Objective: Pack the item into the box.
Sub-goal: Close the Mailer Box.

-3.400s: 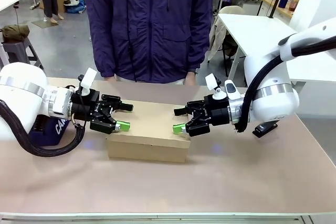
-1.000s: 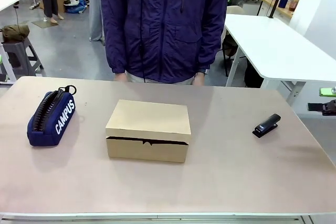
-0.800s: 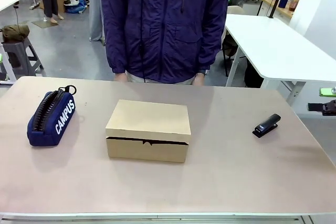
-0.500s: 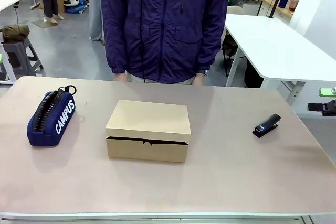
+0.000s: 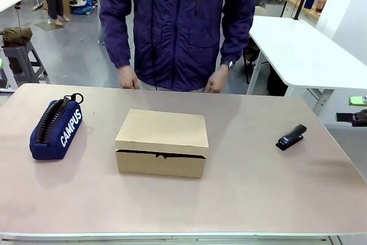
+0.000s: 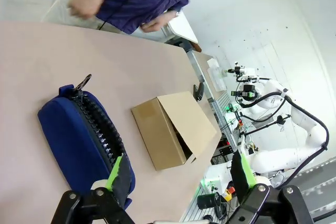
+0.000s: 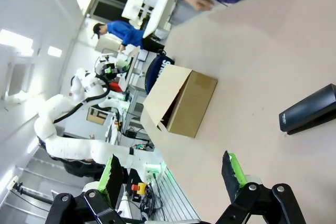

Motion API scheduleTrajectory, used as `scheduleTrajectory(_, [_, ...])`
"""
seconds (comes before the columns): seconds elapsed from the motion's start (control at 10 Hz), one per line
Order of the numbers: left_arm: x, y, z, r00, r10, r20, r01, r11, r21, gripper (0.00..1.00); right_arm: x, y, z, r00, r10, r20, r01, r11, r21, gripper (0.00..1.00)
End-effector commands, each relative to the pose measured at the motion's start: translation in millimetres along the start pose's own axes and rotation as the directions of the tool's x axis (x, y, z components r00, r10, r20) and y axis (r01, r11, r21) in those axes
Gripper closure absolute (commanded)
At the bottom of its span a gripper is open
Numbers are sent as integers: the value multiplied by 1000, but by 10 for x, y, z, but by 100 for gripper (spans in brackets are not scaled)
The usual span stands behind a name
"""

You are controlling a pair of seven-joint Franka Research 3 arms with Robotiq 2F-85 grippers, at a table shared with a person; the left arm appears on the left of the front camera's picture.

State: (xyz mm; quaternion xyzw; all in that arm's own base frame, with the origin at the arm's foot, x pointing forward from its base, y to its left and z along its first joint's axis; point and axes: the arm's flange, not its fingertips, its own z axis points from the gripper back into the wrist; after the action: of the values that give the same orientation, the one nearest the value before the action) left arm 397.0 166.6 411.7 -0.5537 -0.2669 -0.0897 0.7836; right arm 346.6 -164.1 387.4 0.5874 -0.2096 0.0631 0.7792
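The box (image 5: 162, 142) is brown cardboard and sits at the table's middle with its flap lid down, a thin dark gap along the front edge. It also shows in the left wrist view as the box (image 6: 173, 129) and in the right wrist view as the box (image 7: 184, 100). The item is out of view. My left gripper (image 6: 178, 174) is open and empty, back from the box near the pencil case. My right gripper (image 7: 172, 174) is open and empty, and shows at the table's far right as the right gripper (image 5: 352, 109).
A navy CAMPUS pencil case (image 5: 57, 129) lies left of the box. A small black stapler (image 5: 291, 137) lies to the right. A person in a dark jacket stands at the far edge, one hand (image 5: 127, 78) and the other hand (image 5: 217, 84) hanging just above it.
Both arms have drawn back from the box since the earliest frame. In the last half second the person's hands rose a little at the far edge.
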Motion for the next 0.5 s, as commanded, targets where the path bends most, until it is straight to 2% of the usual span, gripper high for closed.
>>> scheduleTrajectory(0.0, [-11,-36,2,1000,0,-11,0,1000,13,0,-16,20,2,1000,-1,7,1,1000,9,0])
scheduleTrajectory(0.4, [-11,-36,2,1000,0,-11,0,1000,13,0,-16,20,2,1000,-1,7,1,1000,9,0])
